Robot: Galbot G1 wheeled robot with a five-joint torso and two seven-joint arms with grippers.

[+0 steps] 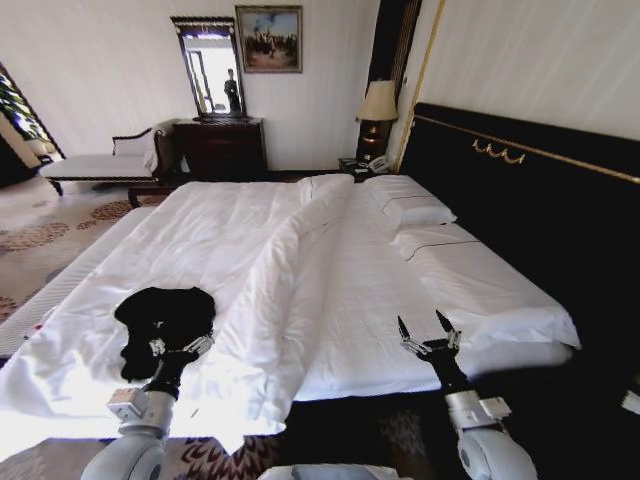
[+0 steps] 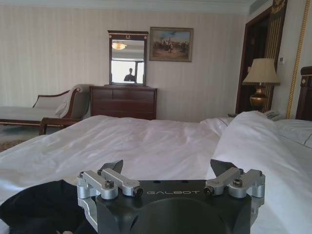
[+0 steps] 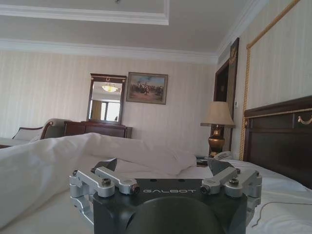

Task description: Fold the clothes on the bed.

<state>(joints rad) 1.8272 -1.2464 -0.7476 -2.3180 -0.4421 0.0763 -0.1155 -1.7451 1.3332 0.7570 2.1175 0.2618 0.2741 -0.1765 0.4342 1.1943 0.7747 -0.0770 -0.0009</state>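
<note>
Currently we are at the approach step: one black T-shirt (image 1: pixel 163 325) lies crumpled near the foot edge of the bed (image 1: pixel 330 290), unfolded. Our left gripper (image 1: pixel 181 346) hovers at the shirt's near edge, fingers spread, holding nothing. Our right gripper (image 1: pixel 428 335) waits open over bare sheet, well apart. Next we likely need to grasp and spread the shirt flat.

Walls: pale, finely striped wallpaper (image 2: pixel 58 53) with white cornice above.
Far wall: dark wooden dresser (image 1: pixel 221 148) under a framed mirror (image 1: pixel 209 68); a framed painting (image 1: pixel 269 39) hangs just beside the mirror.
Corner: unlit table lamp (image 1: pixel 377 108) with pale shade on a dark nightstand, near what may be a telephone.
Left side: pale chaise (image 1: pixel 100 160) with dark wooden frame.
Floor: patterned carpet (image 1: pixel 35 240) in beige and brown.
</note>
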